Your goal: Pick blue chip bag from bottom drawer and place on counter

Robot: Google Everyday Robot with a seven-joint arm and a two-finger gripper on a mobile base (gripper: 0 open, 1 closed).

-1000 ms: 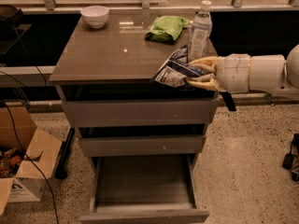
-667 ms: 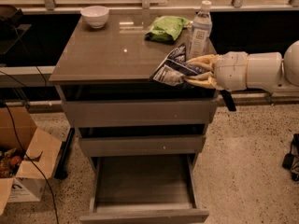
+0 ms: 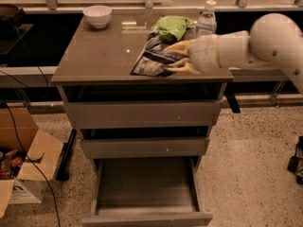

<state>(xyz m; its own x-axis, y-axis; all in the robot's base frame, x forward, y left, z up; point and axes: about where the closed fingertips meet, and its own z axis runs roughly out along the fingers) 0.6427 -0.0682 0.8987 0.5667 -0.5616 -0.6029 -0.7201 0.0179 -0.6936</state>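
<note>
Gripper (image 3: 168,59): above the right front part of the desk, arm reaching in from the right, fingers (image 3: 179,47) clamped on the right end of the blue chip bag.
Blue chip bag (image 3: 150,60): held low over the desk, slanted, lower left corner just beside the front edge; contact with the surface unclear.
Desk (image 3: 97,56): open room across the left half and the middle, up to the left edge.
Back edge: white bowl (image 3: 97,16) at the back left; green bag (image 3: 171,26) just behind the blue one; water bottle (image 3: 206,19) close behind the gripper.
Bottom drawer (image 3: 147,193): pulled out towards the camera, floor panel showing, front panel at the lower border of view.
Floor: cardboard box (image 3: 26,171) to the left, well apart from the drawers; open speckled floor (image 3: 251,174) to the right.
</note>
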